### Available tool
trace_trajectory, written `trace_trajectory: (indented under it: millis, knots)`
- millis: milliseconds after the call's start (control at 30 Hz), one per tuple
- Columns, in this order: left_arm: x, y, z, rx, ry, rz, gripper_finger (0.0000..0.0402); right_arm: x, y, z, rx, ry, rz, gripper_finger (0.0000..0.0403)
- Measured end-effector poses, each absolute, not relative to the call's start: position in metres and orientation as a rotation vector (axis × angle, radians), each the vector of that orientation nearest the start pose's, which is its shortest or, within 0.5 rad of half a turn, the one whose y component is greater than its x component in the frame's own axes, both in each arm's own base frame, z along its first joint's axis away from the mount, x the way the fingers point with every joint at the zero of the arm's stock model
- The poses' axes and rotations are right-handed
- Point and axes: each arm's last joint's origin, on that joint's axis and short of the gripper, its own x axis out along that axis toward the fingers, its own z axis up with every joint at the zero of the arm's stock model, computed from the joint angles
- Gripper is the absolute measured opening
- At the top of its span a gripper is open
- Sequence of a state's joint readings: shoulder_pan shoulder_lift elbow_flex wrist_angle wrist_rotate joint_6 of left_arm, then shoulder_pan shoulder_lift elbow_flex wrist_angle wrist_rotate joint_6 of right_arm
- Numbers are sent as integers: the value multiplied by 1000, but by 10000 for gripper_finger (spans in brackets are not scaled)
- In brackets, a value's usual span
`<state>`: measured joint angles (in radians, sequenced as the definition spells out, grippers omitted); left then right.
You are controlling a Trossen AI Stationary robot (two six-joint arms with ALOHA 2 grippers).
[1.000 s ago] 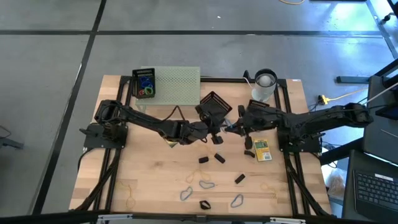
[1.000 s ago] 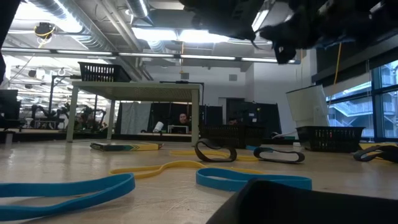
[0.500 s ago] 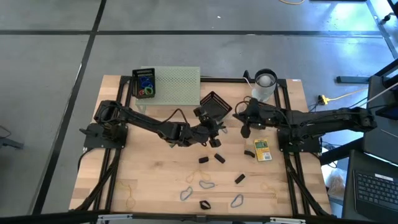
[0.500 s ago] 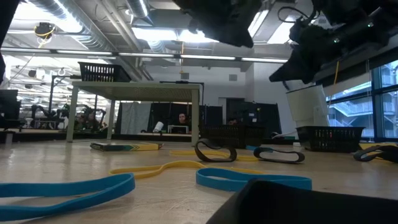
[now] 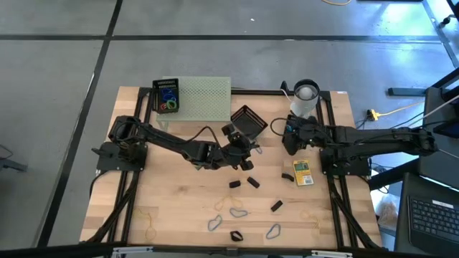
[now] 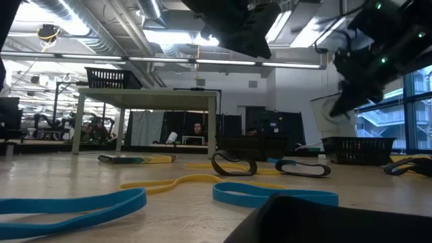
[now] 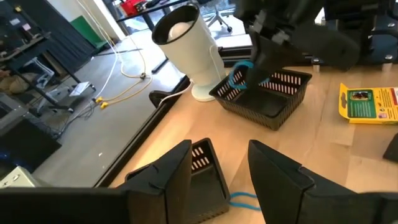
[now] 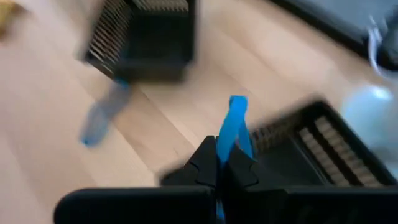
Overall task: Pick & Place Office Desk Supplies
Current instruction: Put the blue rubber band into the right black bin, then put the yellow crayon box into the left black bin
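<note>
In the black tray [image 5: 166, 94], coloured loops [image 5: 169, 100].

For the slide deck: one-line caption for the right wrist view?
Right gripper shut on a blue loop, above the black basket.

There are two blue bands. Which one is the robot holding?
The blue band pinched in the right gripper, sticking up above a black basket. The other blue band lies loose on the table beside another basket.
</note>
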<state>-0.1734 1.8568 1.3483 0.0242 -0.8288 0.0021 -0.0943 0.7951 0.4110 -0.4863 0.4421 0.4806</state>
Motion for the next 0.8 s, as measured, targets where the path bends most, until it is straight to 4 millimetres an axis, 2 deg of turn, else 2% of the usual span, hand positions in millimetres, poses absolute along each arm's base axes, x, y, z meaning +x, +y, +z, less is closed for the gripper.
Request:
trace_trajectory:
  millis: [167,333,667,800]
  knots:
    - [412,-51,249,238,432,642,153,136,-32,178,316,795,-793,14]
    - [412,-51,249,238,432,642,153,136,-36,178,309,775,-840,41]
    - [412,-51,249,241,434,642,152,136,-37,178,357,742,-888,133]
    - [412,-50,248,249,448,640,152,136,-37,178,359,743,-885,157]
